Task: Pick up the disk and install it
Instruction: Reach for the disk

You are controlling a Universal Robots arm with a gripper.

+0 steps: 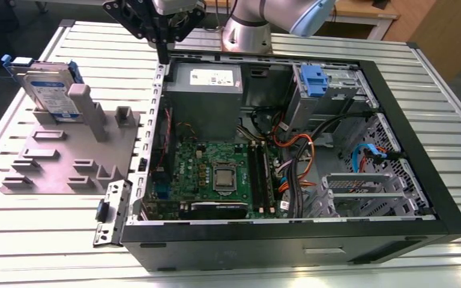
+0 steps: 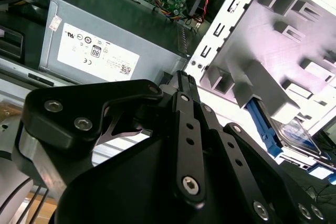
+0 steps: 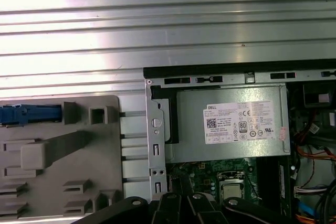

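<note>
The claw (image 1: 164, 55) hung over the far wall of the open computer case (image 1: 422, 198), above the grey power supply (image 1: 206, 81). In the second wrist view its fingers (image 2: 185, 109) met at the tip with nothing between them, so it looked shut and empty.

The disk (image 1: 48, 90) stood on edge in a slot of the grey holder plate (image 1: 62, 162), on the tabletop (image 1: 46, 240) at the exterior view's left, just outside the case and well apart from the claw. Its blue carrier frame showed in both wrist views (image 2: 265, 124) (image 3: 29, 115).

As a metal drive, the disk was probably stiff and fairly dense for its size. Its flat faces were likely smooth and somewhat slippery, and it would take knocks badly. The plastic frame looked more likely to flex than the body.

The best hold seemed to be across the two flat faces at the upper part that stood clear of the slot. That would put the pads on metal rather than on the blue rails. Inside the case, the drive bay with a blue latch (image 1: 314, 81) sat at the far right.
</note>
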